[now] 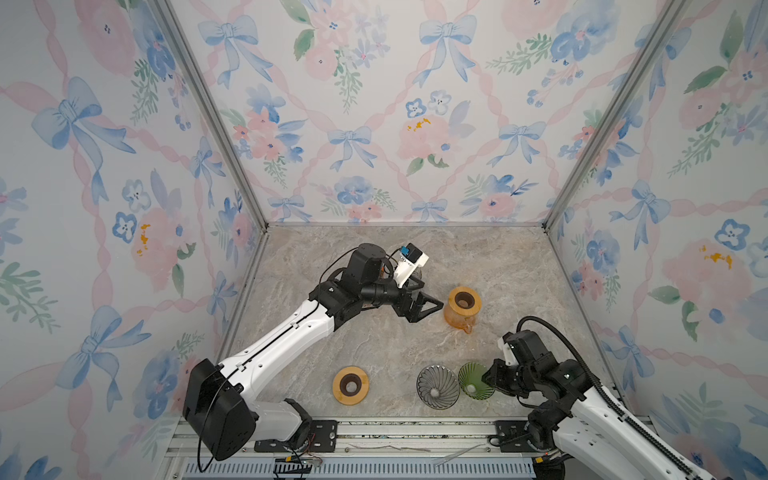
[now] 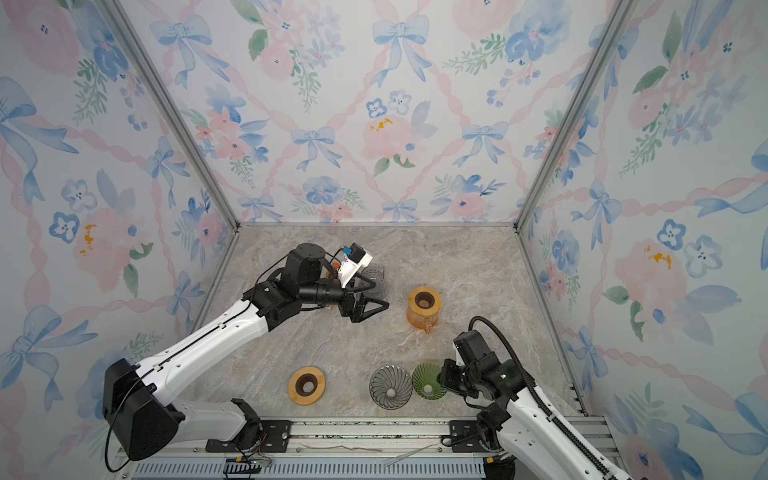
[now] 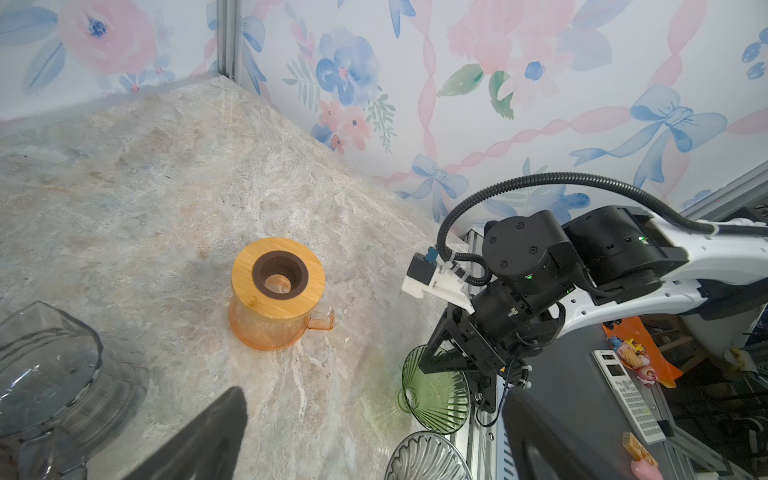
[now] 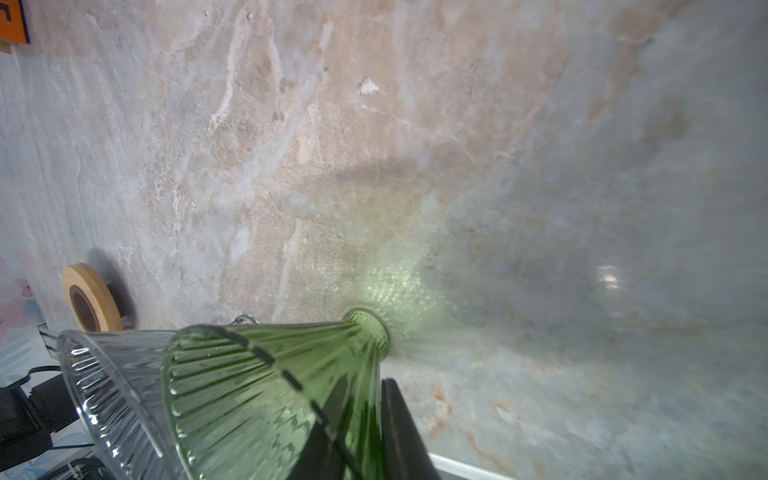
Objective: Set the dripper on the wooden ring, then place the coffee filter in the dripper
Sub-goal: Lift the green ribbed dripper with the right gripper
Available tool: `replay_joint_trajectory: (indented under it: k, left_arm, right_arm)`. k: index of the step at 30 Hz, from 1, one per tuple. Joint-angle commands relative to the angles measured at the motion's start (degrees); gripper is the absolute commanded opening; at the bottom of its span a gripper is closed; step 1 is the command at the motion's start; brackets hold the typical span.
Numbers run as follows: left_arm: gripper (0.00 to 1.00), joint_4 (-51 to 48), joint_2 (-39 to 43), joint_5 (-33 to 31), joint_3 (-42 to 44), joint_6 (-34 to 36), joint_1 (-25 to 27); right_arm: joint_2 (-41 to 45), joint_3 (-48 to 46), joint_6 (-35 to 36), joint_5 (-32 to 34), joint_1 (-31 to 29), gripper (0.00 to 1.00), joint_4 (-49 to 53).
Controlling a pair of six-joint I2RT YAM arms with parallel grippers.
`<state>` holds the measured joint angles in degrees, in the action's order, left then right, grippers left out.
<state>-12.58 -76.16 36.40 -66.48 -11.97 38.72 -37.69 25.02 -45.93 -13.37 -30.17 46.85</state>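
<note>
Right pincer (image 4: 368, 388) partly behind green dripper (image 4: 249, 395)

Desk (image 1: 374, 345): stone-look slab, beige-grey veining, smooth, low sheen.
Green dripper (image 1: 473, 380): ribbed transparent glass, glossy.
Grey dripper (image 1: 437, 386): same ribbed glass, smoky, glossy.
Amber carafe (image 3: 266, 328): translucent, glossy; glass or plastic unclear.
Lid (image 3: 245, 270): pale wood, matt, dark brown matt insert.
Loose ring (image 1: 338, 386): same pale wood, dark centre.
Clear vessel (image 3: 50, 374): smooth glossy glass.
Walls (image 1: 374, 104): matt printed floral sheet.
Corner post (image 1: 214, 112): brushed metal.
Left arm (image 1: 282, 345), right arm (image 1: 590, 419): white glossy plastic shells, black matt joints; jaws black, matt.
</note>
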Motion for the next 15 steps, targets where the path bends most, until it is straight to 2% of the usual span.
replay_joint_trajectory:
  k: [1, 6, 15]
  left_arm:
    - [0.98, -0.3, 1.2, -0.2, 0.5, 0.9, 0.3]
    - [0.98, -0.3, 1.3, -0.3, 0.5, 0.9, 0.3]
    - [0.98, -0.3, 1.2, -0.5, 0.5, 0.8, 0.3]
  right_arm:
    - [0.7, -0.5, -0.7, 1.3, -0.7, 0.17, -0.2]
    - [1.2, -0.5, -1.7, 2.3, -0.7, 0.12, -0.5]
    - [2.5, 1.8, -3.9, 7.0, -0.5, 0.1, -0.3]
